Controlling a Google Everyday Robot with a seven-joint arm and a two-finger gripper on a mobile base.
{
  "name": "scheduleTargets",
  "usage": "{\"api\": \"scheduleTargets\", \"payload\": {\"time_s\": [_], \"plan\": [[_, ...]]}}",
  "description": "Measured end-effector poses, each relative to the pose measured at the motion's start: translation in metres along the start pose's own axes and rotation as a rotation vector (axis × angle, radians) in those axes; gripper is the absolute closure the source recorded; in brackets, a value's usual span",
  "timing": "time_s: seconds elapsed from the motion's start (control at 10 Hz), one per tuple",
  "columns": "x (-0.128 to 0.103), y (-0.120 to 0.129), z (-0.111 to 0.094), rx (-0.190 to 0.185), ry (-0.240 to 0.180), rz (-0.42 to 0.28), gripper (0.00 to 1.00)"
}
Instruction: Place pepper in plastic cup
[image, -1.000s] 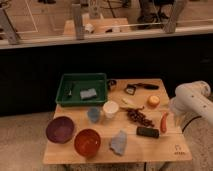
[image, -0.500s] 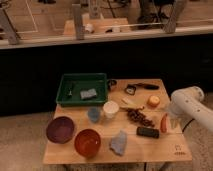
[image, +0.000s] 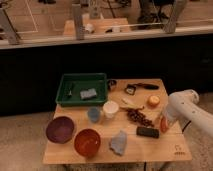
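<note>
The pepper (image: 163, 124) is a slim red-orange piece lying near the table's right edge, just right of a dark beaded cluster (image: 139, 118). My gripper (image: 168, 116) hangs from the white arm (image: 186, 102) at the right and sits directly over the pepper's upper end, partly hiding it. The plastic cup (image: 93, 114) is small and blue-grey. It stands upright at the table's middle left, next to the white cup (image: 110, 108), far to the left of the gripper.
A green tray (image: 69, 80) holds a grey item at the back left. A purple bowl (image: 60, 129) and an orange-red bowl (image: 87, 141) stand at the front left. A grey cloth (image: 119, 142), a black block (image: 147, 132), a round orange fruit (image: 153, 100) and black tools (image: 142, 86) lie around.
The white arm has moved down at the table's right side, bringing the gripper over the pepper. The objects on the table have not moved.
</note>
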Motion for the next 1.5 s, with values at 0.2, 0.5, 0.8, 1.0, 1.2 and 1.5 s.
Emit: {"api": "scheduleTargets", "payload": {"time_s": [0.2,0.5,0.8,1.0,1.2,1.5], "plan": [[-0.005,-0.003,-0.006,0.012,-0.010,-0.017,0.80],[-0.012,-0.005,-0.033,0.059,-0.002,-0.029,1.00],[-0.021,-0.014,-0.091,0.153,0.059,-0.029,1.00],[-0.035,-0.025,-0.133,0.220,0.083,-0.053,1.00],[-0.070,-0.046,-0.164,0.289,0.093,-0.133,1.00],[-0.117,-0.068,-0.185,0.340,0.071,-0.252,1.00]]}}
